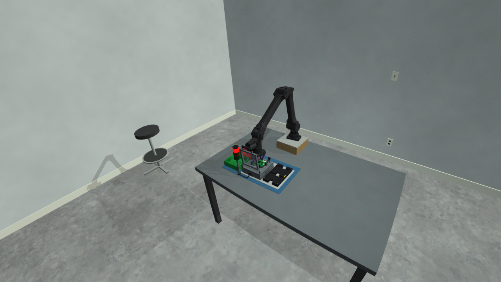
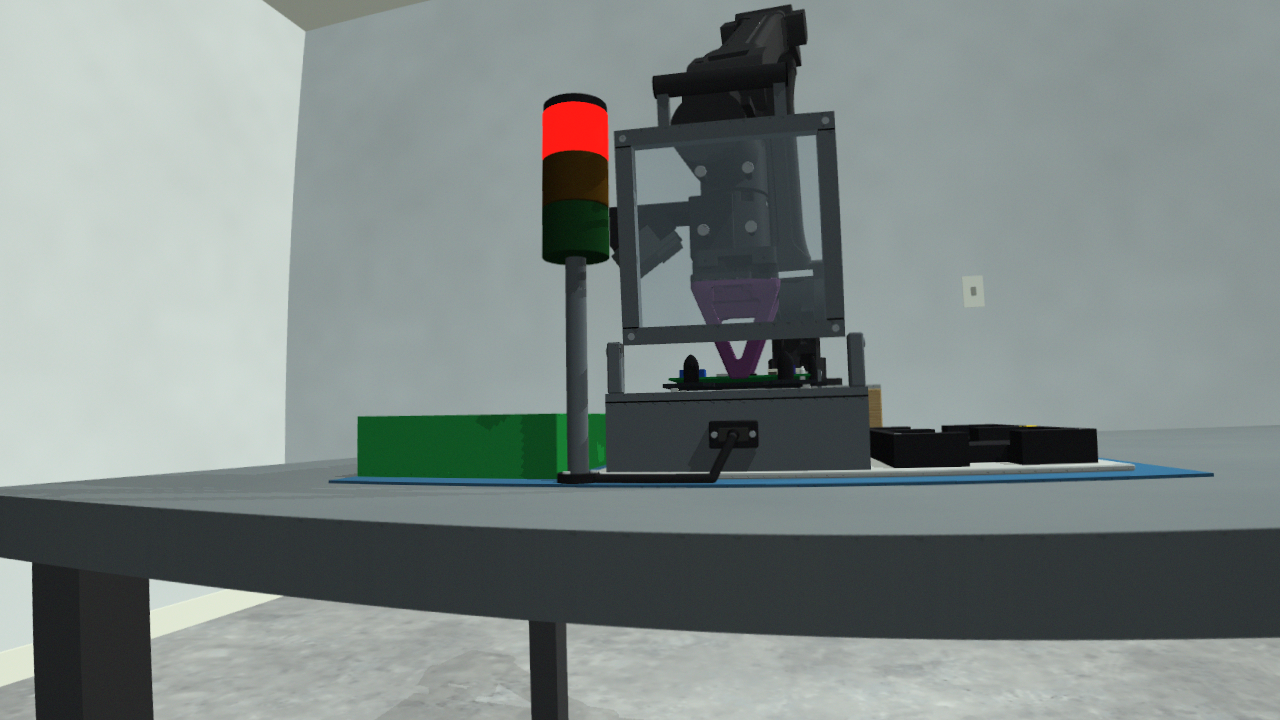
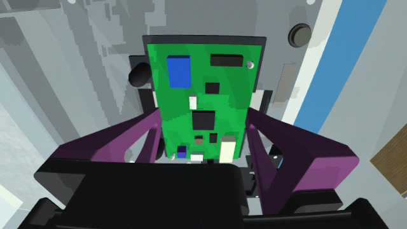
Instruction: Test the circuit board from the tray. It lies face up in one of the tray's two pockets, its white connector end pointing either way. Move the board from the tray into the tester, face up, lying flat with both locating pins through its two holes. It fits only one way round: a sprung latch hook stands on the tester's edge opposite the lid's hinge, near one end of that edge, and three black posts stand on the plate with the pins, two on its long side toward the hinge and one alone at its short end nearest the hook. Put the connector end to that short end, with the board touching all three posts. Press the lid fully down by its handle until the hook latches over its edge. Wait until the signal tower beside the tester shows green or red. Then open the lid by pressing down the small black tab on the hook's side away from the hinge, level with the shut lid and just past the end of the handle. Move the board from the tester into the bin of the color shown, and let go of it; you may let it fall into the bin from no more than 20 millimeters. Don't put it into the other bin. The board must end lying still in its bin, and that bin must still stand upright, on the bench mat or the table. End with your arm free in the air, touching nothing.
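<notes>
The green circuit board (image 3: 203, 95) (image 2: 742, 379) (image 1: 260, 163) lies face up on the plate of the grey tester (image 2: 662, 420) (image 1: 255, 172). Its white connector end is nearest the wrist camera. My gripper (image 3: 203, 113) (image 2: 741, 362) reaches down into the tester, and its purple fingers touch the board's two long edges about halfway along. The clear lid (image 2: 725, 127) stands upright and open. The signal tower (image 2: 574, 129) (image 1: 236, 150) shows red. A locating pin (image 3: 250, 64) shows through the board's far hole.
The green bin (image 2: 447, 445) (image 1: 231, 162) stands left of the tester. The black tray (image 2: 984, 445) (image 1: 278, 175) lies to its right on the blue mat (image 2: 1163, 471) (image 1: 296, 170). A black post (image 3: 140, 74) stands by the board's left edge. The arm's base block (image 1: 291, 144) is behind.
</notes>
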